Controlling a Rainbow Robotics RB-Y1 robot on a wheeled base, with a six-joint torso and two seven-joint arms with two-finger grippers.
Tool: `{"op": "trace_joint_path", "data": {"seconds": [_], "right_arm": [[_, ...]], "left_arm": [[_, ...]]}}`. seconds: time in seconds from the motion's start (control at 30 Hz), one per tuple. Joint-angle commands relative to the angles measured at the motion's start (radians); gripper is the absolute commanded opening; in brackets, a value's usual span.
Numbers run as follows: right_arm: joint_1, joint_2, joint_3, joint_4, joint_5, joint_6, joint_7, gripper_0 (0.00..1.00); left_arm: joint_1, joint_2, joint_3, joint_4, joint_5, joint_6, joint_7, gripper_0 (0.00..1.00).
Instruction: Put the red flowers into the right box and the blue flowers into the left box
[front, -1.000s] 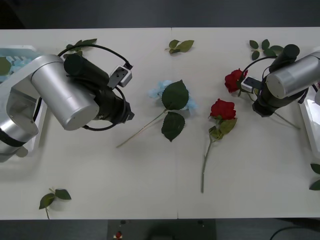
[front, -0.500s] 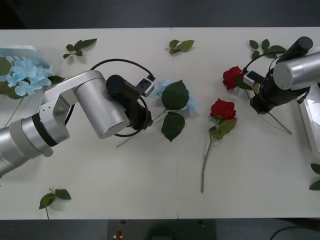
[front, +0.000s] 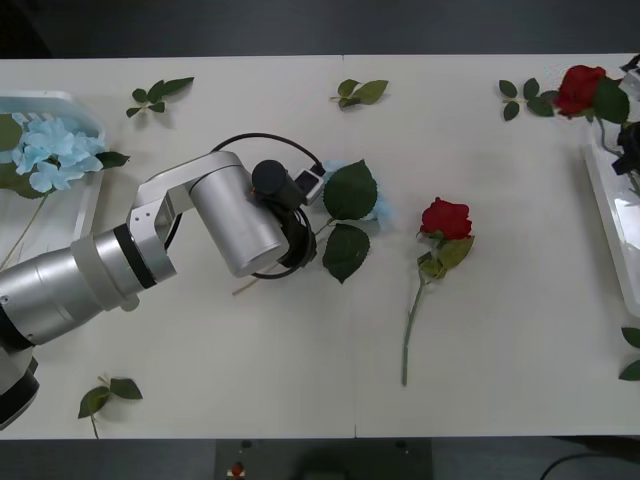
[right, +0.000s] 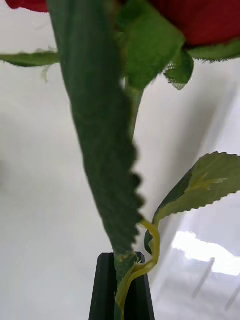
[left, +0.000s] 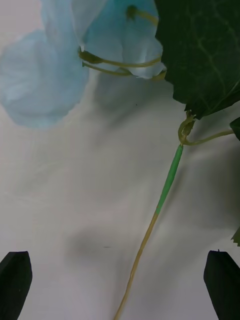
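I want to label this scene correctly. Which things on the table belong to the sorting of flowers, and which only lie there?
Part of the job:
- red rose held by the right gripper
- red rose on the table
- blue flower below the open left gripper
- blue flowers in the left box
- right box

Only lying about:
- loose leaf sprigs

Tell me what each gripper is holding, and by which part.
The right gripper is shut on a red rose, gripping its stem low down. The left gripper is open above the blue flower's stem, holding nothing.
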Motion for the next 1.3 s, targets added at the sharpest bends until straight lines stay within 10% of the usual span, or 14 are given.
{"op": "trace_joint_path", "data": {"seconds": [0.03,1.3], "right_arm": [[-0.037,-0.106,0.011,0.065,-0.067,0.042,-0.014,0.00],[0.037,-0.039,0.019,0.443,0.142,-0.380,-0.014,0.00]], "left_arm": [[-0.059,-0.011,-0.038,0.043,-0.003,-0.051,-0.027,1.00],[-0.101,-0.060,-0.113,0.139,-0.001,-0.077,-0.027,1.00]]}}
